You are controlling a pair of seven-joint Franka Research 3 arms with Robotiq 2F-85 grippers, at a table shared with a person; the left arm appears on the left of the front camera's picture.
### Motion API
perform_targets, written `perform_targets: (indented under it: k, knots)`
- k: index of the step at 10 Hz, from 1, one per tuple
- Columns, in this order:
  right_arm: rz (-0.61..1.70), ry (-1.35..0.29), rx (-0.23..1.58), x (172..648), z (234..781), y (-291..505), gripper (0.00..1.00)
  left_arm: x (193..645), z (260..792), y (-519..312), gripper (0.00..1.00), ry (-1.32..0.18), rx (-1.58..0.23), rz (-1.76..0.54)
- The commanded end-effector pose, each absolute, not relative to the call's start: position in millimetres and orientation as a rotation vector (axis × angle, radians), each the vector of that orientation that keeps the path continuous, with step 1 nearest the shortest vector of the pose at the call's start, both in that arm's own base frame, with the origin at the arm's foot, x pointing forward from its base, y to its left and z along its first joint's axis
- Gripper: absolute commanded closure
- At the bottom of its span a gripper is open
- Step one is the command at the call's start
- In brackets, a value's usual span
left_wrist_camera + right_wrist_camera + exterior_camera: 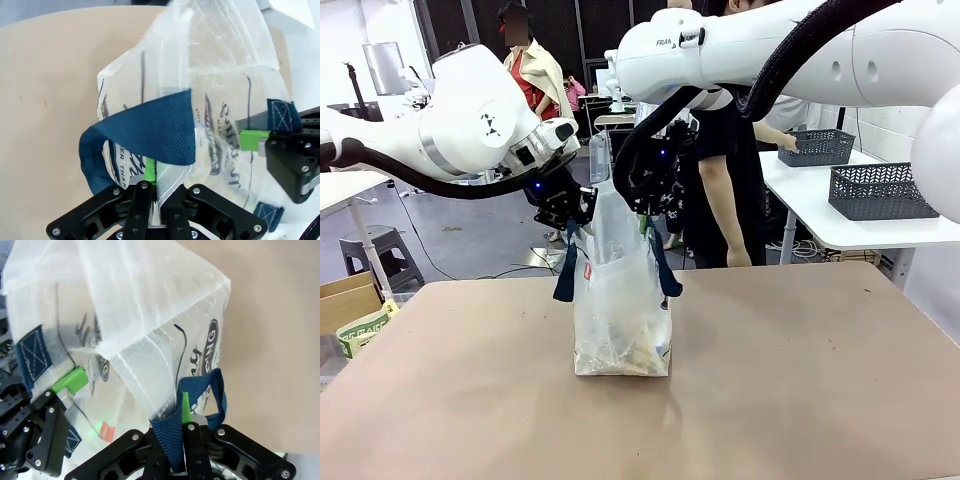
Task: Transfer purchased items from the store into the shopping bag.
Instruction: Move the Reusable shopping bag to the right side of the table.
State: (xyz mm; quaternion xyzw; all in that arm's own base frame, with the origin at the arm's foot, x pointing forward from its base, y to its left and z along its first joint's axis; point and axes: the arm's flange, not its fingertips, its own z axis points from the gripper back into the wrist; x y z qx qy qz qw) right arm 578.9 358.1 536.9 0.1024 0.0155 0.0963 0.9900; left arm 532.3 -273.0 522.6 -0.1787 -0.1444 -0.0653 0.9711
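One shopping bag: translucent whitish plastic, standing upright near the middle of the desk, with its top edge held up between the two tools. A dark oval logo and script lettering show on its walls in both wrist views.
Purchased items: a yellowish-tan heap at the bottom of the bag, seen through the plastic. Single packs cannot be told apart.
Navy handles: one strap hangs down the bag's left side and another down its right side. In the left wrist view a wide loop of strap lies across the bag wall just above the fingers.
Red tag: small, high on the bag's left wall.
Left tool: at the bag's upper left rim, green pads pressed together on the plastic edge beside the strap.
Right tool: at the bag's upper right rim, pads clamped on the plastic edge and the foot of a navy strap.
Desk: tan top, with the bag resting on it.
Person: in dark clothes, standing at the far side just behind the right arm.
Mesh baskets: two, dark grey, on a white desk at the far right, well apart from the bag.
Stool: grey, on the floor at the far left.
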Motion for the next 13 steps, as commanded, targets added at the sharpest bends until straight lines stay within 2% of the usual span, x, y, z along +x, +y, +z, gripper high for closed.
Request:
perform_targets:
  k: [1,4,5,13]
  knots:
    - [0.158,0.068,0.212,574,550,366,1.00,545,526,-276,1.00,-0.265,-0.410,-0.170]
    - [0.122,0.099,0.201,581,545,373,1.00,545,514,-283,1.00,-0.192,-0.443,-0.173]
    - [0.164,0.055,0.196,573,538,362,1.00,545,518,-281,1.00,-0.258,-0.397,-0.150]
    - [0.043,0.125,0.228,593,525,378,1.00,531,517,-292,1.00,-0.255,-0.401,-0.310]
